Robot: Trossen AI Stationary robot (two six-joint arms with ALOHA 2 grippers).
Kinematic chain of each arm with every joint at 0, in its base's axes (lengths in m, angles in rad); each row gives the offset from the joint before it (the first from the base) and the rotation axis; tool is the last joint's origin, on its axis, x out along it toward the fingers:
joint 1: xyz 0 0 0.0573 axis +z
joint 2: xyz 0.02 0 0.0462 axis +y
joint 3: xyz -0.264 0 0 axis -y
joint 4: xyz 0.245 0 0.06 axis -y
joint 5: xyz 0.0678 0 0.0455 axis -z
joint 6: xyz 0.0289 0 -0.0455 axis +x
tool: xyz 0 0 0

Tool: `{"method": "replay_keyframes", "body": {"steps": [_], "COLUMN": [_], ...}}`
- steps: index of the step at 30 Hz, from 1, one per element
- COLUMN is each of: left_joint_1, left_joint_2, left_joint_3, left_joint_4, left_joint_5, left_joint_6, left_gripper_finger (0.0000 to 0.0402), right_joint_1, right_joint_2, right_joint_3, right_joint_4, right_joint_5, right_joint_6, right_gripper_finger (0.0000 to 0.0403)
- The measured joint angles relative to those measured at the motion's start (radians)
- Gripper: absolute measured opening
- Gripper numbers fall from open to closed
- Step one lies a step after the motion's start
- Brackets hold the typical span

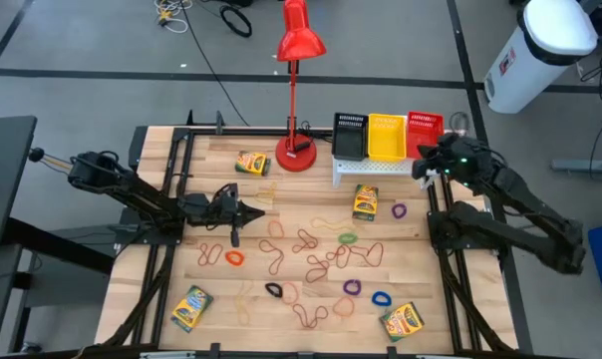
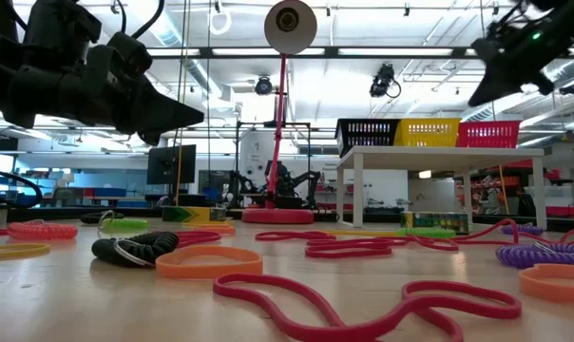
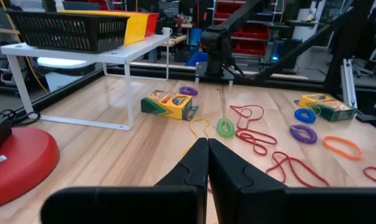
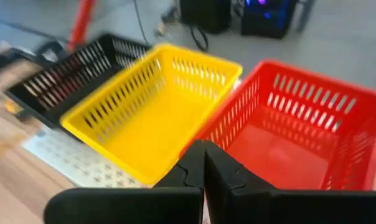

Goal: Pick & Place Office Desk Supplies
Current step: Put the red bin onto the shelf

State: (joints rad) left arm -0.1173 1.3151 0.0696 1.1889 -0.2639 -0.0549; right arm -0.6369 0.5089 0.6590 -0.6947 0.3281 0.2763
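Above the red bin (image 4: 312, 134), clenched empty right hand (image 4: 203, 163); left hand (image 3: 207, 163) clenched too.

Red desk lamp (image 1: 297, 60) stood on the wooden table (image 1: 211, 155); white shelf (image 1: 381, 168) beside its base; cables (image 1: 231, 15) on floor beyond.

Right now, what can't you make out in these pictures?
- Black bin: contents unclear. The high view is too small, its mesh wall screens it in the low view, and the right wrist view blurs it.
- Crayon box in front of the white shelf: partly hidden by the green band in the low view.
- Lamp base: cut off by the left wrist view's edge.
- Tan rubber bands: barely visible against the wood in the high view.
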Motion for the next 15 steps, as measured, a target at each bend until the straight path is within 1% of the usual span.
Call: {"method": "replay_keyframes", "body": {"steps": [4,6,8,11,13,15], "left_joint_1": [0.0,0.0,0.0,0.0,0.0,0.0], "left_joint_2": [0.0,0.0,0.0,0.0,0.0,0.0], "left_joint_3": [0.0,0.0,0.0,0.0,0.0,0.0], "left_joint_4": [-0.005,-0.004,-0.005,-0.008,-0.015,-0.019], "left_joint_5": [-0.008,-0.008,-0.009,-0.006,-0.006,-0.006], "left_joint_6": [-0.009,-0.009,-0.009,-0.009,-0.009,-0.009], "left_gripper_finger": [0.0011,0.0011,0.0011,0.0011,0.0011,0.0011], "right_joint_1": [0.073,0.087,0.087,0.073,0.047,0.005], "right_joint_2": [0.162,0.242,0.312,0.408,0.464,0.523], "right_joint_3": [0.025,0.063,0.125,0.232,0.313,0.387], "right_joint_4": [-0.015,-0.016,-0.024,-0.11,-0.187,-0.287], "right_joint_5": [0.155,0.203,0.219,0.242,0.236,0.19], "right_joint_6": [0.028,0.033,0.032,0.03,0.031,0.043], "right_gripper_finger": [0.0001,0.0001,0.0,0.0,0.0,0.0]}}
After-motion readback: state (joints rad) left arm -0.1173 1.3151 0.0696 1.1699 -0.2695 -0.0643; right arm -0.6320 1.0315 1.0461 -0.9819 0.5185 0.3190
